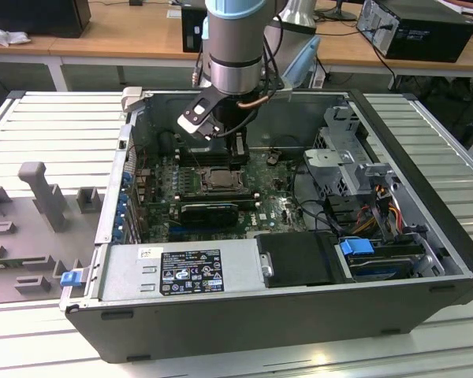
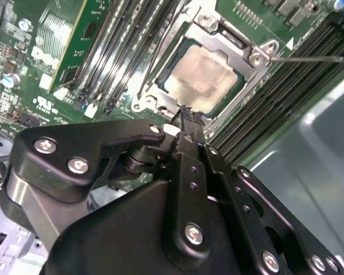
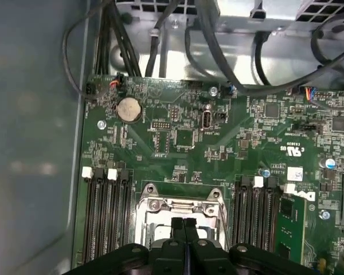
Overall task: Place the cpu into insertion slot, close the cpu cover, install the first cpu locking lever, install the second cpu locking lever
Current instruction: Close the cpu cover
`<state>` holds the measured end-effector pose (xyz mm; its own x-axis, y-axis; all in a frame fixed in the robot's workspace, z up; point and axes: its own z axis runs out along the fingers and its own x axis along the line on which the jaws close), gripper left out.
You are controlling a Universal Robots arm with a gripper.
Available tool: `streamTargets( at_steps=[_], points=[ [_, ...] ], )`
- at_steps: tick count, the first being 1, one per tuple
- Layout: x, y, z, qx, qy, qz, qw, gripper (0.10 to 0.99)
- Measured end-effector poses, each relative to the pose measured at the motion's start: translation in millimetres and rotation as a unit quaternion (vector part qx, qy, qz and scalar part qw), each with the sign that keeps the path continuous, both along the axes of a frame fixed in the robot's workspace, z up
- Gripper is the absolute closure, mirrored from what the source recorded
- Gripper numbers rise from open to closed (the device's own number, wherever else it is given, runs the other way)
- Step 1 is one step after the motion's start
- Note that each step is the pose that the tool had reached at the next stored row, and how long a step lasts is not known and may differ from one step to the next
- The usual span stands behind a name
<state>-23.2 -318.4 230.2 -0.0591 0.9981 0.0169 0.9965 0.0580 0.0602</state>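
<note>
- Location of task item: the cpu [image 2: 203, 74] lies flat inside the insertion slot [image 1: 219, 181], pale metal top facing up.
- The cpu cover [image 2: 247, 69] lies down over the insertion slot. Its silver frame surrounds the cpu and the chip shows through its window. Judged from this, seating and cover closing are done.
- Gripper [image 2: 189, 113]: fingers pressed together with no gap between them in both wrist views, and nothing is pinched.
- Key relation: the fingertips sit over one edge of the insertion slot, just short of the cpu, which lies directly ahead of them. I cannot tell whether they touch the frame.
- Lever: in the second wrist view a thin wire lever [image 2: 315, 58] runs from a corner of the insertion slot outward across the memory slots [image 2: 286, 97]. Its long axis points away from the slot, and it lies off to one side of the fingertips and well apart from them. I cannot tell whether it is hooked down.
- A second bank of memory slots [image 2: 120, 51] flanks the opposite side of the insertion slot.
- Arm pose: in the exterior view the arm [image 1: 232, 47] comes down steeply into the open computer case [image 1: 426, 157], with the wrist above and behind the insertion slot and the gripper pointing down at the board.
- The case rests on a slatted tabletop [image 1: 47, 126].
</note>
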Motion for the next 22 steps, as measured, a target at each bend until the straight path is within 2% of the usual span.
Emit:
streamTargets(
  at_steps=[3, 6, 22],
  points=[
    [-6.6, 0.1, -0.4, 0.0, 0.0006, 0.0, 1.0, 0.98],
    [-8.6, 0.1, -0.4, 0.0, 0.0006, 0.0, 1.0, 0.98],
    [-11.6, 0.1, -0.4, 0.0, 0.0006, 0.0, 1.0, 0.98]
  ],
)
